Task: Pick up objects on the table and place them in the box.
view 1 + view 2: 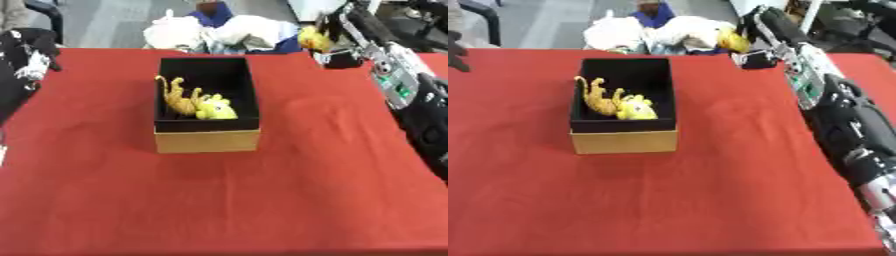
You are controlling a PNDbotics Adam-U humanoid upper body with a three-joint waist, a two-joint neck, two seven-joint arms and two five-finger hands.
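Your right hand holds a yellow toy above the tabletop. Yellow toy lies in box.

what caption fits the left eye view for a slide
Yellow plush toy lies in the black-lined box on the red table while the right hand holds another yellow toy.

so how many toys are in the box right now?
2: an orange cat-like plush toy and a yellow one lie in the box. Cloth sits piled beyond the table's far edge.
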